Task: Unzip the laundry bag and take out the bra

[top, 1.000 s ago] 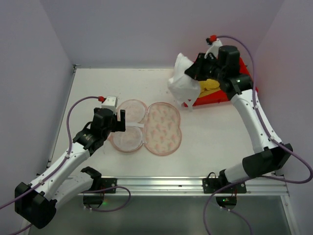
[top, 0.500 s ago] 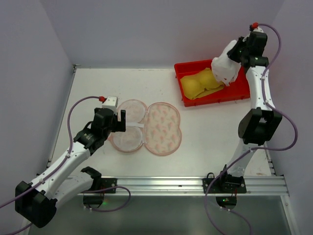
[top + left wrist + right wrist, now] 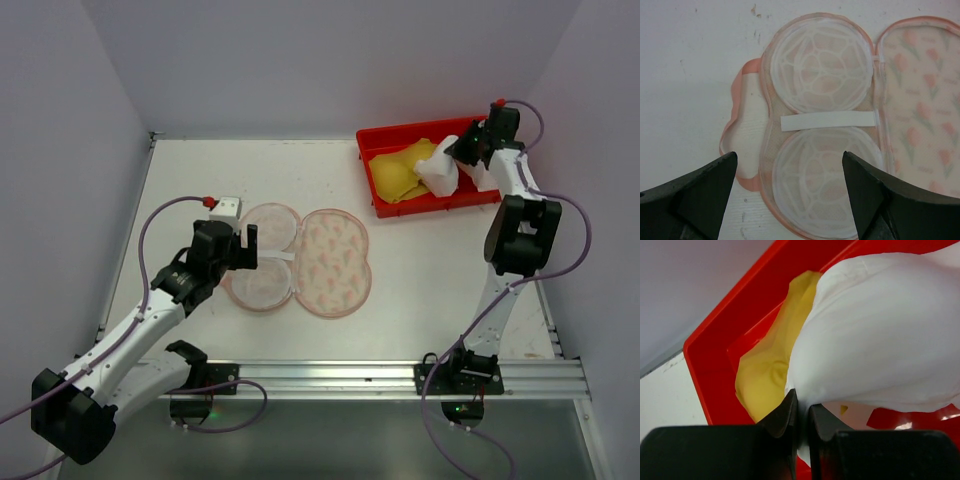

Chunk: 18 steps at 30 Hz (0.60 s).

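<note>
My right pincer (image 3: 801, 407) is pinched narrow on one white padded bra (image 3: 880, 335), held over the one red plastic tray (image 3: 715, 340), where one yellow bra (image 3: 765, 375) lies. My left pincer (image 3: 789, 156) stands wide, gripping nothing, above the one cream floral laundry bag (image 3: 920, 100), which lies unzipped and flat on the white bench (image 3: 690, 60), its two round pink mesh cups (image 3: 820, 70) facing up.

laundry bag (image 3: 325, 262) 1 | white bra (image 3: 440, 178) 1 | yellow bra (image 3: 392, 175) 1 | tray (image 3: 430, 206) 1
</note>
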Available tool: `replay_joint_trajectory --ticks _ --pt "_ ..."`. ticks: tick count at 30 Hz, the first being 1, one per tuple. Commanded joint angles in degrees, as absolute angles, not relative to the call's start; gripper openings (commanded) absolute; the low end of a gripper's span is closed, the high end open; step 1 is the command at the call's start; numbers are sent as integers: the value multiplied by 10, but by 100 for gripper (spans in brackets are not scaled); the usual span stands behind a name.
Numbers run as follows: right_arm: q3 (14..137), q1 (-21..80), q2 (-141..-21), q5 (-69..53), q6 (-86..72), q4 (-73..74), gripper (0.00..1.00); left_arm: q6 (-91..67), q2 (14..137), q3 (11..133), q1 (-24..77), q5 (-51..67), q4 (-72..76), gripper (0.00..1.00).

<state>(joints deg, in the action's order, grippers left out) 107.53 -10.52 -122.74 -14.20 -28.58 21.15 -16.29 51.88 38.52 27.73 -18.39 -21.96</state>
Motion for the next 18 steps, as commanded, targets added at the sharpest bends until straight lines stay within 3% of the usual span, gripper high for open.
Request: replay_joint_trajectory --ticks 1,4,8,9,12,18 --pt "1038 -104 -1223 -207 -354 145 12 -157 515 388 274 -179 -211 90" --pt "1022 -104 -1224 -202 -368 151 26 -158 512 388 274 -178 -211 90" --pt "1022 -104 -1209 -206 -353 194 52 -158 505 386 274 -178 -210 90" --pt "1020 -104 -1202 -200 -349 200 62 -158 505 386 274 -178 -210 90" --pt "998 -102 -1155 -166 -332 219 78 -159 506 386 274 -178 -211 90" --pt "961 -84 -1050 -80 -303 276 89 -160 510 388 273 -177 -214 90"
